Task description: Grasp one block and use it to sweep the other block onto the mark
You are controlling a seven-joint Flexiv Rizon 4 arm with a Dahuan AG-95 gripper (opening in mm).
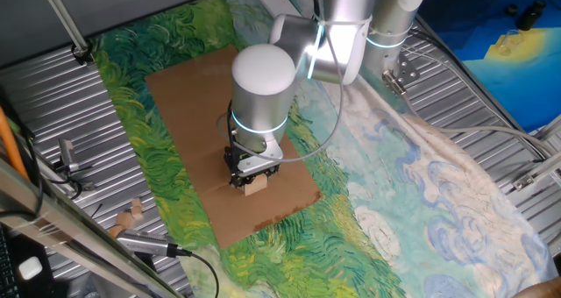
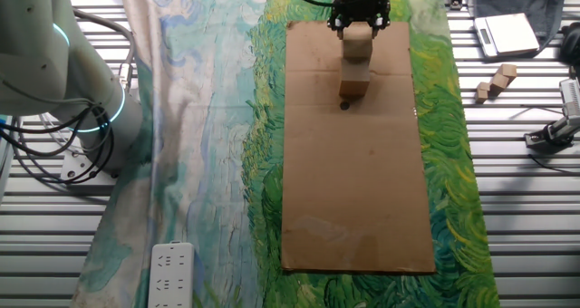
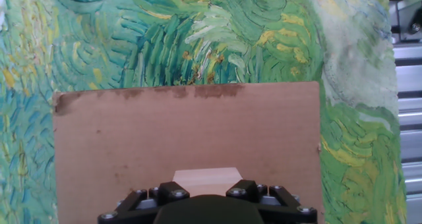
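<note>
One pale wooden cube [image 2: 357, 41] is clamped between the fingers of the black two-finger gripper [image 2: 359, 25] over the far end of the brown cardboard sheet [image 2: 358, 181]. The second pale wooden cube [image 2: 354, 79] is seen directly in front of the held one, touching it or nearly so. The tiny round black mark [image 2: 344, 105] lies just beside this second cube, on its near side. The sheet is laid on a green painted cloth [image 2: 453, 163]. In the hand view the held cube [image 3: 206, 180] is partly hidden by the gripper [image 3: 208, 192].
</note>
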